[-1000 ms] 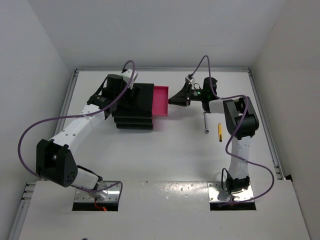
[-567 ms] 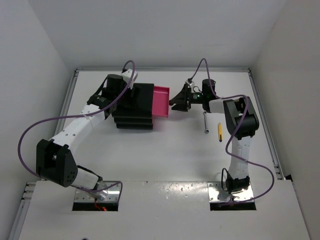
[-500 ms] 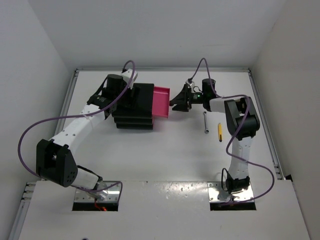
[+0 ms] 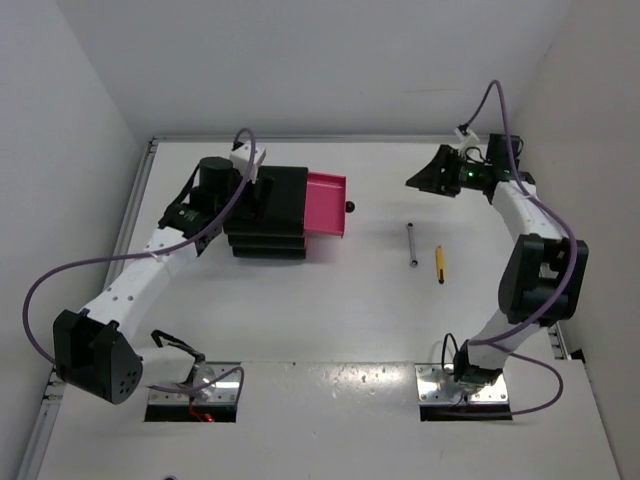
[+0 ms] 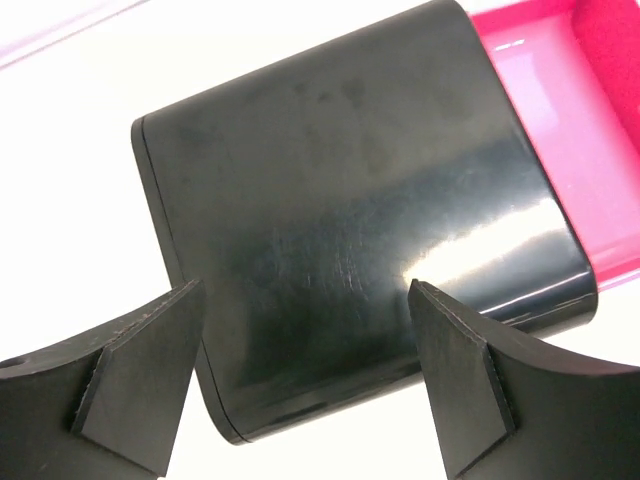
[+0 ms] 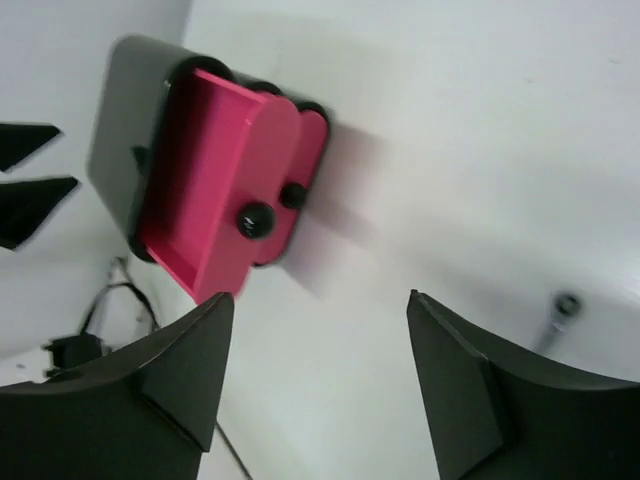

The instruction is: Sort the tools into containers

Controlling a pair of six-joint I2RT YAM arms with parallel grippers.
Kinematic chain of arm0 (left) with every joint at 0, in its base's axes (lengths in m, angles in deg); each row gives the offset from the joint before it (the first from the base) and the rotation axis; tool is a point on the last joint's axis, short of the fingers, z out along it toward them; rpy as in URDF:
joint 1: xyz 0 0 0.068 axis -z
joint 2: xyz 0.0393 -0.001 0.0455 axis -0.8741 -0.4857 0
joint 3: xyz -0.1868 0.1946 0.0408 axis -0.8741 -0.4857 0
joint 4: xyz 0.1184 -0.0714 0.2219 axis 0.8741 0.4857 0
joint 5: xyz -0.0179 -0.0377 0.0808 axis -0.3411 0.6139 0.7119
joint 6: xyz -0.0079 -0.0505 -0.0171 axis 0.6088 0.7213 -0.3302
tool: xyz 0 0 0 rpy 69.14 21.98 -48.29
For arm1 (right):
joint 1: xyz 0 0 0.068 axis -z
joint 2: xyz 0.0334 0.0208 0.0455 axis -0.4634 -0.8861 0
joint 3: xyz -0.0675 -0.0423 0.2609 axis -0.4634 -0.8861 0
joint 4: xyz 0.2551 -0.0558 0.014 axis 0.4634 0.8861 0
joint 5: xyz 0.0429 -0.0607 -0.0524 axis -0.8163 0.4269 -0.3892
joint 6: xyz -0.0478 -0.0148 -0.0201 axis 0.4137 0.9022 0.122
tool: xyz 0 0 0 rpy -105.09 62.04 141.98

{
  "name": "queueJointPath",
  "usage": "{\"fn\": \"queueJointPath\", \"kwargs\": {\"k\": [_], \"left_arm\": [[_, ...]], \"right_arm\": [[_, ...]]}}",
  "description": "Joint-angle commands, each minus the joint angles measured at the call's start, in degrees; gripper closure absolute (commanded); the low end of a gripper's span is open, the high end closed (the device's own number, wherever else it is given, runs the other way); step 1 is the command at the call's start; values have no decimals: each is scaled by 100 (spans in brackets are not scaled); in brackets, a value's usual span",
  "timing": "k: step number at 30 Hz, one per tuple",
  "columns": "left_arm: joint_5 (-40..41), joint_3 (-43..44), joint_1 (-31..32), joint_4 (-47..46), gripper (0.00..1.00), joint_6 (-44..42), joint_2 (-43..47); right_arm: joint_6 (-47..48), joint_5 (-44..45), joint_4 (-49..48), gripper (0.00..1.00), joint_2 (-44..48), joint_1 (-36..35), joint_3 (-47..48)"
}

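1. With the top pink drawer (image 4: 325,205) standing open to the right of the black drawer unit (image 4: 270,215), knob (image 4: 349,207) facing the tools, the next pick turns on what lies loose on the tabletop (image 4: 330,310).
2. Silver wrench (image 4: 411,244): flat, right of centre, long axis running near-to-far.
3. Yellow cutter (image 4: 439,264): just beside it on the right. It is parallel, not touching, and slightly nearer the arm bases.
4. Both tools are well apart from the open drawer, between it and the right arm (image 4: 540,270).
5. Right jaws: spread, nothing in them, up at the far right and pointing left. The wrench lies on their near side, a little left. The right wrist view catches only a blurred wrench end at the edge.
6. Left jaws: spread, empty, hovering over the unit's black top. The whole unit sits between them and the tools.
7. My read: the right arm is clearly nearer. It should pull back towards the bases, drop, and close across the thin shaft, left-right.
8. No scissors or blue-handled tool visible.
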Motion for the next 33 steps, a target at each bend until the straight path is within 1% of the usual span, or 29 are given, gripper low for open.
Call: {"fn": "queueJointPath", "kwargs": {"k": [1, 3, 4, 5, 6, 8, 9, 11, 12, 14, 16, 17, 20, 23, 25, 31, 33], "left_arm": [[-68, 177, 3, -135, 12, 25, 226], [81, 239, 3, -134, 12, 25, 471], [134, 291, 3, -134, 12, -36, 542], [187, 343, 3, -134, 12, -37, 604], [300, 344, 3, -134, 12, -89, 657], [433, 484, 3, -74, 12, -89, 727], [494, 633, 3, -21, 12, -142, 727], [652, 757, 3, 120, 12, -194, 727], [801, 835, 3, 120, 12, -195, 727], [943, 836, 3, 173, 12, -256, 850], [1118, 836, 3, 173, 12, -256, 1025], [1171, 784, 3, 173, 12, -256, 1087], [1251, 722, 3, 226, 12, -256, 1306], [1303, 494, 3, 226, 12, -152, 1447], [1085, 406, -172, 226, 11, -151, 1518], [1154, 72, -173, 226, 11, -142, 1685], [1154, 11, -173, 226, 11, -142, 1685]], "right_arm": [[1158, 320, 1438, 32, 261, 217, 211], [1475, 620, 2070, 38, 392, 455, 10], [1607, 1082, 2196, 40, 480, 456, -96], [1861, 1348, 2380, 41, 672, 534, -306], [2090, 1960, 2468, 43, 761, 535, -386], [2214, 2491, 2539, 45, 955, 430, -676], [2276, 2885, 2540, 45, 955, 429, -764], [2355, 3169, 2592, 45, 1017, 429, -992], [2356, 3475, 2592, 45, 1017, 429, -1054], [2417, 3914, 2592, 45, 1017, 429, -1230], [2469, 4171, 2592, 45, 964, 429, -1449], [2470, 4442, 2418, 45, 964, 429, -1537], [2522, 4804, 2162, 45, 850, 376, -1767], [2461, 4805, 2162, 45, 552, 228, -1767], [2321, 4805, 2013, 45, 481, 87, -1767], [2101, 4752, 1881, 45, 94, -256, -1767], [2049, 4953, 1828, 45, -11, -335, -1705]]}}
